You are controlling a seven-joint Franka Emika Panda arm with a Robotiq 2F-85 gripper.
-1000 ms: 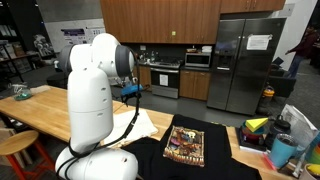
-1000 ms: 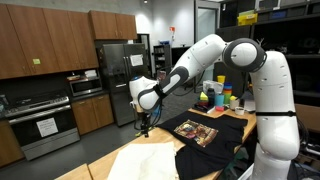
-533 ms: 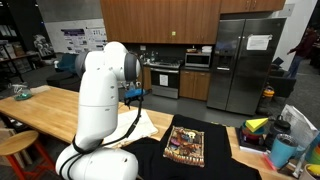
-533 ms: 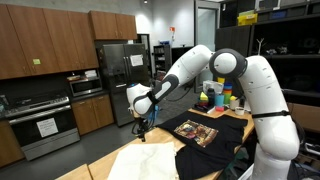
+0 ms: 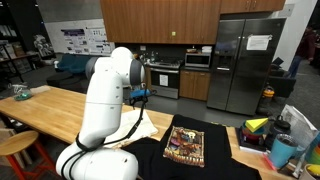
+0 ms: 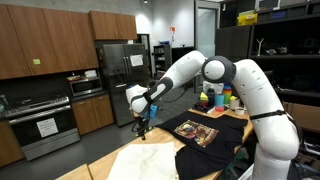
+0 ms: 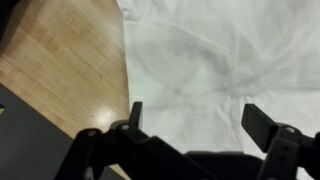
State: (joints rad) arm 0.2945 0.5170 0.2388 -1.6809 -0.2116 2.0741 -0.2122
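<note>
My gripper hangs open above a white cloth that lies rumpled on the wooden table, with nothing between its fingers. Its left finger stands close to the cloth's edge. In an exterior view the gripper points down over the white cloth at the table's near end. A black T-shirt with a coloured print lies spread beside the cloth, also seen as the black T-shirt in the exterior view where the arm hides most of the white cloth.
Coloured cups and containers stand at the far end of the table, shown as containers too. A small green object lies on the tabletop. A stool stands by the table. Kitchen cabinets and a fridge are behind.
The arm's upper links have swung and folded lower over the table; the gripper stays open above the white cloth, little displaced. Cloth and T-shirt have not moved.
</note>
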